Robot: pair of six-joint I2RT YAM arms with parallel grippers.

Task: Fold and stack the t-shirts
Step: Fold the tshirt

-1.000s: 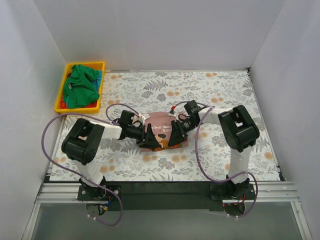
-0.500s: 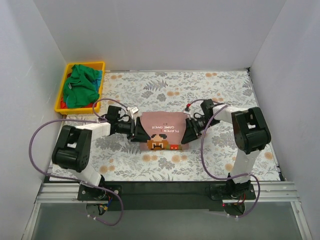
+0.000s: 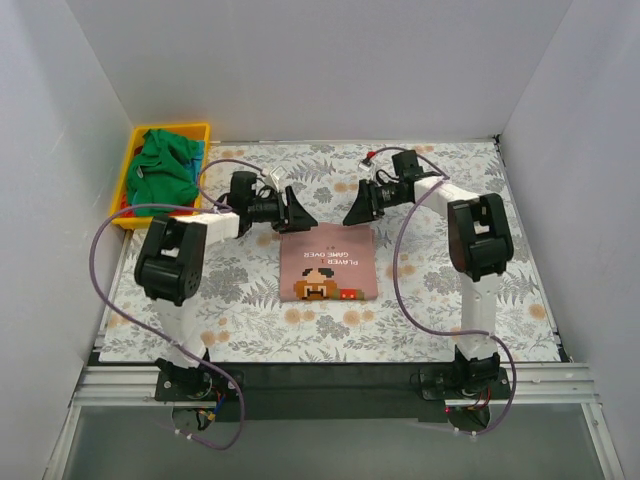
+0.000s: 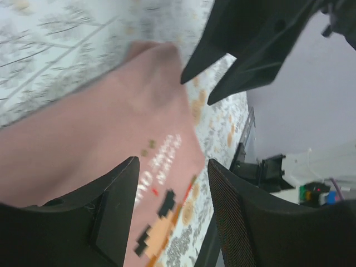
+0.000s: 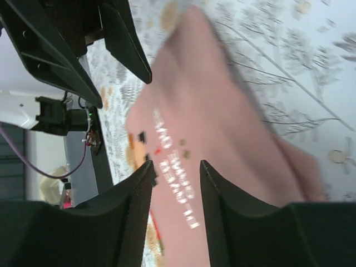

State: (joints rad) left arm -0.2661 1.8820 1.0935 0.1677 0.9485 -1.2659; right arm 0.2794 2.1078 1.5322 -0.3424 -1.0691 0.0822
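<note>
The dusty-pink cotton t-shirt with the pixel print (image 3: pixel 328 263) is laid folded flat at the centre of the floral table cover (image 3: pixel 450 190). The left gripper (image 3: pixel 298 212) is held at its 11 o'clock and the right gripper (image 3: pixel 357 210) at its 1 o'clock, both with fingers parted and empty. The fold is judged done, so both grippers are best lifted clear without the far edge being snagged before the crumpled green t-shirt (image 3: pixel 160 172) at 10 o'clock is fetched.

We found the dusty-pink cotton t-shirt (image 3: pixel 328 262) folded flat, print upward, on the worktop (image 3: pixel 450 300); the crumpled green cotton t-shirt (image 3: pixel 163 170) lay in the yellow plastic bin (image 3: pixel 172 127).
</note>
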